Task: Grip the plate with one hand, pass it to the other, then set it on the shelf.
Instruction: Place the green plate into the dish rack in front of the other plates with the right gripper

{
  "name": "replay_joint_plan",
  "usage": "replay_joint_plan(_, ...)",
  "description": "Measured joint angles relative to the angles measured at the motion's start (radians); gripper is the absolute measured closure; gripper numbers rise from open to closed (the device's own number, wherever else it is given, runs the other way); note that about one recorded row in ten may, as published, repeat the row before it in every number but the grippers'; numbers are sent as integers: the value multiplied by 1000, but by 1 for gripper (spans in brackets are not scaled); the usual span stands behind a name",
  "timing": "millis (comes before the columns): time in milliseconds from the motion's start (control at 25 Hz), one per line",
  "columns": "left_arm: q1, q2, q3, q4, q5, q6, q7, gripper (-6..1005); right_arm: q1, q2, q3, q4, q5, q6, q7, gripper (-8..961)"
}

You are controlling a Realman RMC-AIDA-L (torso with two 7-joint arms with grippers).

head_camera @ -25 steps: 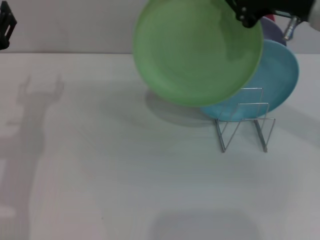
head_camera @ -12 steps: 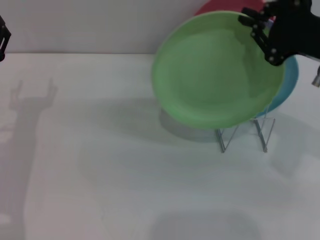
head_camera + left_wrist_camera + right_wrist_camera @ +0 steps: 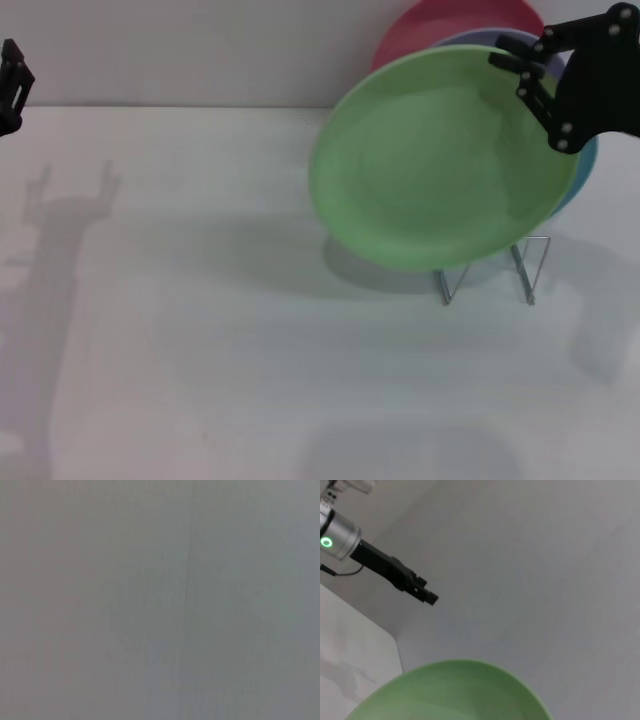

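Note:
The light green plate [image 3: 440, 160] hangs tilted in the air just above and in front of the wire shelf [image 3: 490, 272], its lower edge close over the front loops. My right gripper [image 3: 535, 70] is shut on the plate's upper right rim. The plate's rim also shows in the right wrist view [image 3: 455, 690]. My left gripper [image 3: 10, 85] is at the far left edge, empty and far from the plate. Its shadow on the table shows two fingers apart. It also shows in the right wrist view [image 3: 427, 597] under the green ring light [image 3: 326, 542].
A turquoise plate [image 3: 588, 170], a lavender plate [image 3: 500, 38] and a red plate [image 3: 450, 25] stand in the shelf behind the green one. The white table [image 3: 200, 330] stretches left and to the front. A grey wall is behind.
My right gripper has carried the green plate right and down toward the shelf, so it now covers most of the turquoise plate. The left gripper has barely moved.

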Motion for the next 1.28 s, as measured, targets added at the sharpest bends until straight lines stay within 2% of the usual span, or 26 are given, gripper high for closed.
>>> replay_joint_plan(360, -1, 0, 23, 1, -1, 2, -1, 186, 26, -2, 69, -27, 12, 60, -111, 930)
replay_joint_plan(720, -7, 0, 47, 2, -4, 1, -2, 186, 42, -6, 136, -31, -3, 120, -140, 931)
replay_joint_plan(1280, -30, -1, 73, 33, -5, 6, -38, 185, 86, -13, 237, -110, -28, 177, -213, 930)
